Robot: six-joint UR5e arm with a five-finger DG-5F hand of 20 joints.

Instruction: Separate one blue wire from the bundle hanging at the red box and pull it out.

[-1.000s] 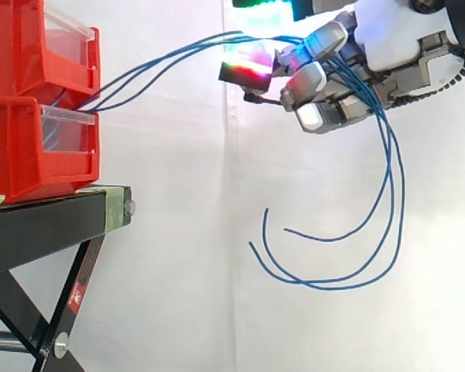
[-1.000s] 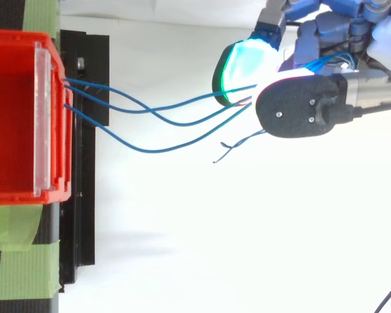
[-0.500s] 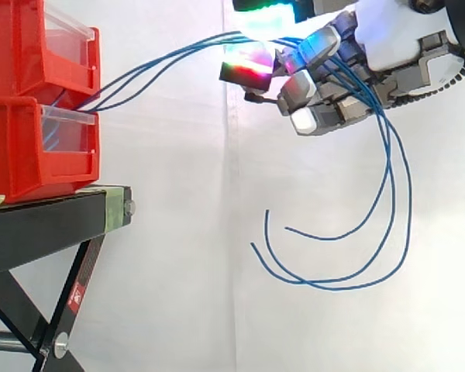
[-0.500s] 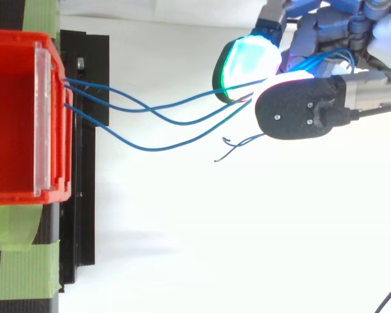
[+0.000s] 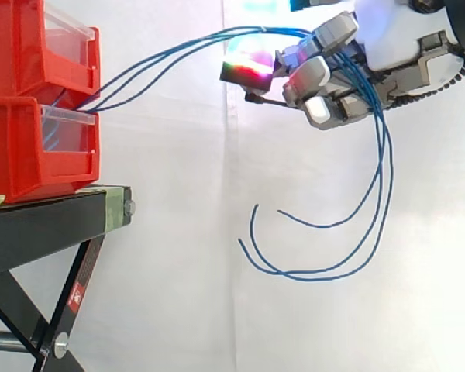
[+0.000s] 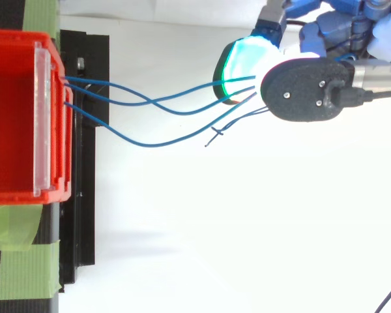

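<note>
1. One white curtain forms the backdrop behind all of the work
2. Two red bins stand stacked at the left of the side view, each with a clear front panel facing the hand; the top view looks down into the upper one
3. One black stand carries the bins, its edge jutting just past their fronts
4. One hand hangs high at the right of the side view, level with the upper bin and well apart from it; its fingers are curled round the blue wires and grip them, and a glowing pad points toward the bins
5. Three blue wires come out at the fronts of the stacked bins and rise in a shallow arc to the hand; seen from above they cross one another partway along, and all three run into the grip together, none set apart
6. Their loose ends drop below the hand in long curves and curl back up toward the left, touching nothing
7. Some green tape lies on the stand just beside the bins
</note>
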